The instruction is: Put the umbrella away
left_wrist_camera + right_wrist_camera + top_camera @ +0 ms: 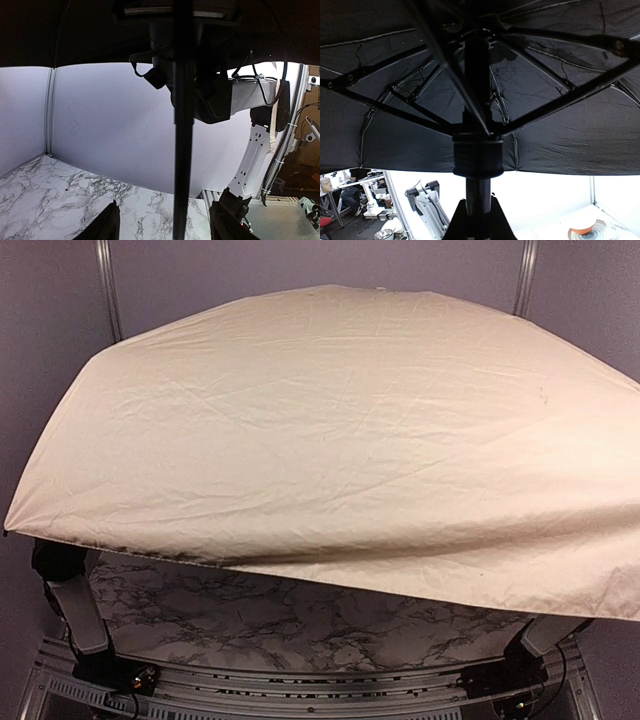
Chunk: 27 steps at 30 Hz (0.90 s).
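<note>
Umbrella (330, 430) is wide open, cream top up, over most of the marble desk (300, 625). R jaws clenched on its black pole (477, 195) under the ribs. L jaws released, pole btwn them, not touching.

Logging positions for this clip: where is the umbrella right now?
The umbrella is open above the marble table, its cream canopy filling the top view, with the right gripper shut on its shaft.

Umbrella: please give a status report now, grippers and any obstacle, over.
Right gripper shut on umbrella shaft, below the runner. Left gripper open, fingers either side of shaft. Canopy fully open, hiding most of table from top view.
</note>
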Each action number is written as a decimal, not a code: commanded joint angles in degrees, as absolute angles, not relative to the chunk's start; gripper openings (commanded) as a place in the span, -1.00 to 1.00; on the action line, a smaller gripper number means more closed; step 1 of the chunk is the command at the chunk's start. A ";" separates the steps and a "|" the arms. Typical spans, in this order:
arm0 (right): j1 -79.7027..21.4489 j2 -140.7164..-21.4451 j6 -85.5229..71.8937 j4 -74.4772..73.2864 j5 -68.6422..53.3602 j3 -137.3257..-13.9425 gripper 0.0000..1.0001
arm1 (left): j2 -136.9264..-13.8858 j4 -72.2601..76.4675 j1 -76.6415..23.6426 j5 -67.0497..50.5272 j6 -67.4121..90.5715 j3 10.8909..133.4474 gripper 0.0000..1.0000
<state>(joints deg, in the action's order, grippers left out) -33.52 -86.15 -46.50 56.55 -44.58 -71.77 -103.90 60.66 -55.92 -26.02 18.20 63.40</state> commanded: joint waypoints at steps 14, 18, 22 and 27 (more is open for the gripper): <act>-33.49 -86.98 -48.16 61.25 -46.54 -75.77 -0.97 | -108.19 67.61 -57.27 -29.83 21.25 67.20 -1.00; -33.53 -83.24 -38.89 53.97 -37.67 -71.65 -0.39 | -106.11 67.64 -57.94 -21.78 18.44 64.66 -1.00; -34.55 -78.56 -28.44 46.86 -23.58 -67.03 -0.08 | -104.16 66.76 -58.33 -14.04 14.41 62.49 -1.00; -35.44 -79.10 -24.85 45.98 -24.04 -67.86 0.13 | -104.49 61.81 -58.34 -13.45 12.68 64.14 -1.00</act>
